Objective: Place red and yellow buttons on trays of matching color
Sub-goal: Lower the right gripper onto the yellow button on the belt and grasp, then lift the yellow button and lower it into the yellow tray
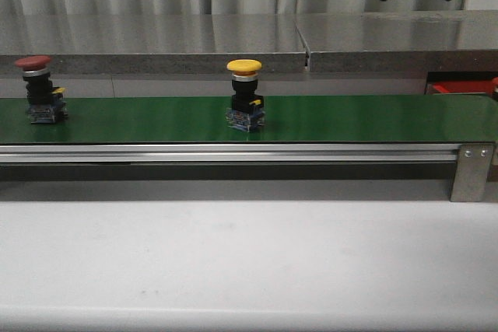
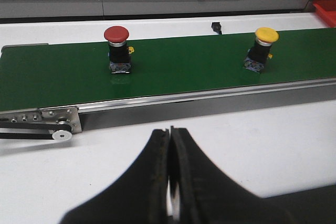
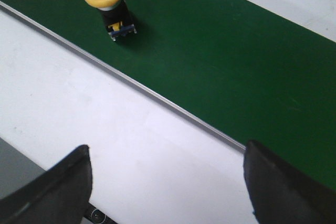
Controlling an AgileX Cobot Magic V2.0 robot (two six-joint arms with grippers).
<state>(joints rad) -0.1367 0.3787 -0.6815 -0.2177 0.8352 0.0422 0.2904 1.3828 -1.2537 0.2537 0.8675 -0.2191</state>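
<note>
- Left wrist view shows the left gripper (image 2: 169, 182) with its two dark fingers pressed together, nothing between them, hovering over the white counter (image 2: 210, 145) on the near side of the conveyor.
- Right wrist view shows the right gripper (image 3: 168, 182) spread wide, its fingertips (image 3: 58, 182) far apart and empty, above the same white surface just short of the belt's metal edge rail (image 3: 157, 95).
- Two buttons stand upright on the green belt (image 1: 350, 118): one red button (image 1: 39, 89) near the belt's left end, and one yellow button (image 1: 245, 95) near its middle, well apart from each other.
- Both buttons sit back from the near rail, with bare green belt on every side of each; the stretch to the right of the yellow button is open up to the belt's end bracket (image 1: 473, 172).
- White counter in front of the conveyor lies bare and wide.
- One red tray (image 1: 459, 88) shows only as a sliver at the far right behind the belt; its contents cannot be made out.
</note>
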